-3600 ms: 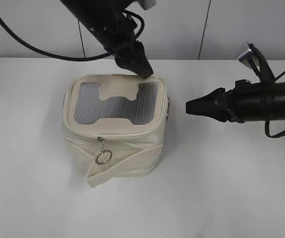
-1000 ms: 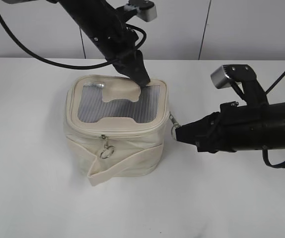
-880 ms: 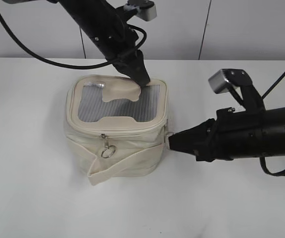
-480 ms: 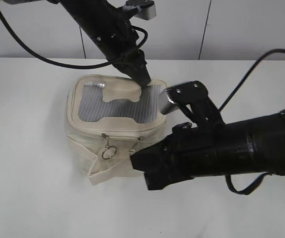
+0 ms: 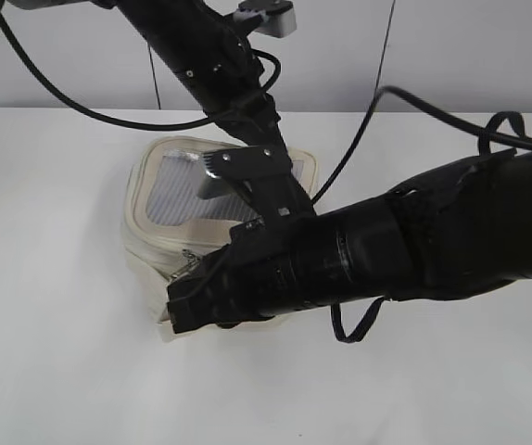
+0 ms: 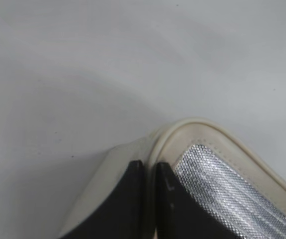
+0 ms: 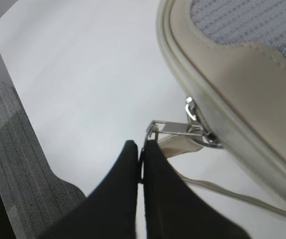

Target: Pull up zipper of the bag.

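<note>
The cream bag [image 5: 159,199] stands on the white table, its grey mesh top partly hidden by my right arm. My left gripper [image 5: 271,137] is at its back right corner; in the left wrist view it [image 6: 150,165] is shut on the bag's lid edge [image 6: 193,132]. My right gripper [image 5: 177,313] reaches across the bag's front to its left. In the right wrist view it [image 7: 143,145] is shut on the metal pull of the zipper [image 7: 175,128], whose slider sits on the lid's edge track. The pull is stretched out level from the bag [image 7: 242,64].
The white table [image 5: 62,371] surrounds the bag. The bag's cream strap [image 7: 180,145] hangs below the slider. The right wrist view shows the table's rounded corner and the grey floor [image 7: 13,169] beyond it. My right arm [image 5: 414,246] covers the bag's front and right side.
My right gripper came in at the bag's right side, took the pull there and swept across the front to the left. The left gripper stayed at the back corner.
</note>
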Available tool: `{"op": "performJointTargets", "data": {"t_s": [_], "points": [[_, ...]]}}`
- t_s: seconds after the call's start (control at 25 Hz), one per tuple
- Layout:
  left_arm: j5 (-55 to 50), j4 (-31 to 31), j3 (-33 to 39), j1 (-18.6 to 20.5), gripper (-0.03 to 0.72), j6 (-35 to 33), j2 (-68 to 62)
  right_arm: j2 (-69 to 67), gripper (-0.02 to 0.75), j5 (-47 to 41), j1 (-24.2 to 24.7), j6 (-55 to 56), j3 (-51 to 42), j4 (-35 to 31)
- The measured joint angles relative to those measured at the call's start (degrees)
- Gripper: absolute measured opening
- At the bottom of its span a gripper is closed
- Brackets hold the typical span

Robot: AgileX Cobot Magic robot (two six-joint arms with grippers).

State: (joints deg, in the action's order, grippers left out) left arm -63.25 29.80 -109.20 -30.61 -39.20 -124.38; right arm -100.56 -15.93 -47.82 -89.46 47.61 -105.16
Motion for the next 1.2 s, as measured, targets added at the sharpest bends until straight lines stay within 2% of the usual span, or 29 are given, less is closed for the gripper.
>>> {"op": "performJointTargets", "data": {"t_s": [0.08,0.12,0.2,0.28,0.36,0.44,0.56,0.76,0.84,0.92,1.0,1.2], "points": [[0.2,0.4,0.0,0.0,0.062,0.3,0.0,0.5,0.056,0.3,0.0,4.4,-0.1,2.7],[0.7,0.9,0.0,0.1,0.106,0.7,0.0,1.2,0.108,-0.1,0.0,7.3,-0.4,5.2],[1.7,2.0,0.0,0.1,0.230,1.5,0.0,3.6,0.249,-0.9,0.0,13.0,-1.0,10.6],[2.1,3.4,0.0,0.2,0.314,3.2,0.1,6.7,0.386,-0.9,0.1,20.2,-2.0,17.0],[2.3,3.7,0.1,0.4,0.323,5.2,1.0,10.4,0.431,-1.0,1.0,28.4,-3.9,23.7],[1.9,3.7,0.1,1.1,0.291,6.6,2.9,14.4,0.445,-3.2,3.1,39.0,-6.1,31.9],[-0.2,3.3,0.1,2.0,0.267,8.2,7.6,21.2,0.449,-9.0,8.1,54.2,-8.7,47.5],[-4.1,-1.3,0.3,1.5,0.255,14.4,18.7,33.2,0.438,-22.4,14.3,81.2,-9.1,83.0],[-4.0,-5.1,2.0,0.5,0.246,17.5,24.9,39.1,0.438,-29.3,15.0,87.4,-9.1,93.0],[-3.0,-9.3,6.3,-1.0,0.242,21.7,32.9,45.3,0.435,-36.0,15.0,89.5,-9.1,97.9],[-1.7,-13.4,12.4,-2.7,0.239,25.8,41.2,52.0,0.434,-40.5,15.0,90.2,-9.1,99.8],[0.5,-19.9,34.7,-4.0,0.239,35.3,66.0,69.0,0.433,-47.6,15.0,90.5,-10.9,101.2]]}}
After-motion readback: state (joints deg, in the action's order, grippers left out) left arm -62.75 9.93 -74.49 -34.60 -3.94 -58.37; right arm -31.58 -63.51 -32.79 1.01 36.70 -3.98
